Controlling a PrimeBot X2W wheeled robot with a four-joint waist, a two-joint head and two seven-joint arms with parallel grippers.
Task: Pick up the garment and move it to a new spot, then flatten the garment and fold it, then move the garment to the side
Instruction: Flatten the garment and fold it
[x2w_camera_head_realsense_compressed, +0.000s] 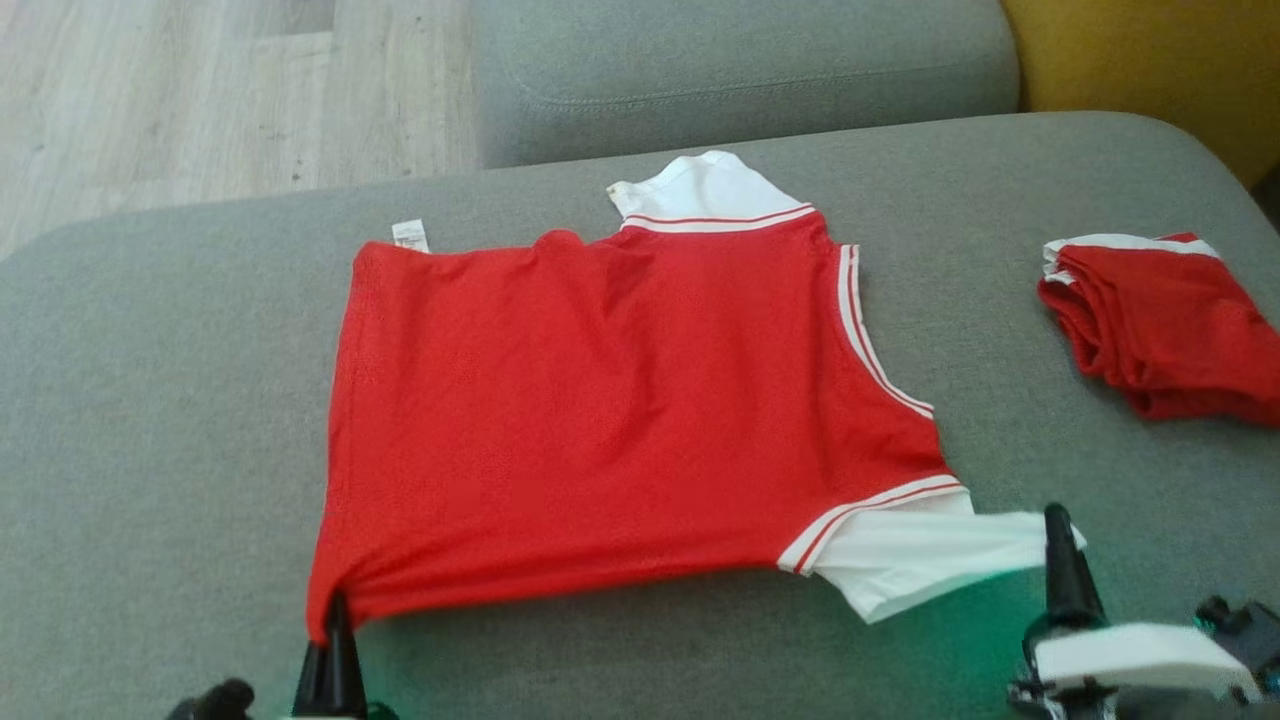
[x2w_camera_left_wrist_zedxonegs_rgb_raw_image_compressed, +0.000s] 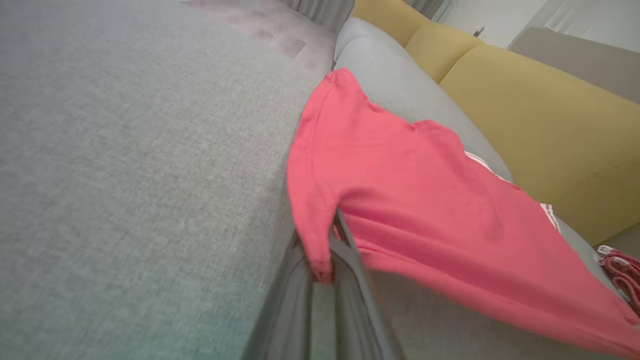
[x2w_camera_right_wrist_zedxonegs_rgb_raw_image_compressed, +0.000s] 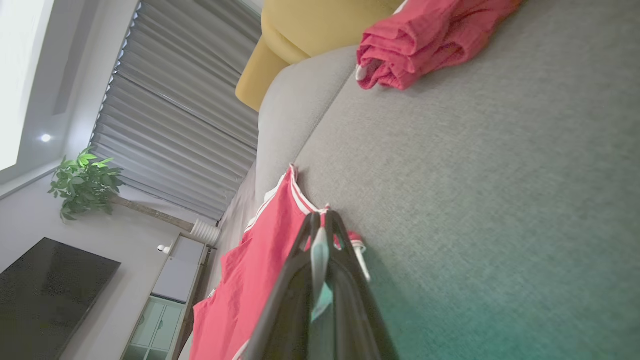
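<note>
A red garment (x2w_camera_head_realsense_compressed: 610, 400) with white sleeves and white striped trim lies spread on the grey sofa seat (x2w_camera_head_realsense_compressed: 150, 400), its hem to the left and its sleeves to the right. My left gripper (x2w_camera_head_realsense_compressed: 335, 608) is shut on the near hem corner, and the left wrist view has red cloth (x2w_camera_left_wrist_zedxonegs_rgb_raw_image_compressed: 320, 240) pinched between its fingers. My right gripper (x2w_camera_head_realsense_compressed: 1057, 520) is shut on the end of the near white sleeve (x2w_camera_head_realsense_compressed: 930, 555); in the right wrist view white fabric (x2w_camera_right_wrist_zedxonegs_rgb_raw_image_compressed: 319, 250) sits between its closed fingers, with the red garment (x2w_camera_right_wrist_zedxonegs_rgb_raw_image_compressed: 250, 280) hanging beyond.
A second red item (x2w_camera_head_realsense_compressed: 1160, 325), folded, lies at the right of the seat. The grey backrest cushion (x2w_camera_head_realsense_compressed: 740, 70) stands behind, a yellow cushion (x2w_camera_head_realsense_compressed: 1150, 60) at the back right, wooden floor (x2w_camera_head_realsense_compressed: 200, 90) at the back left.
</note>
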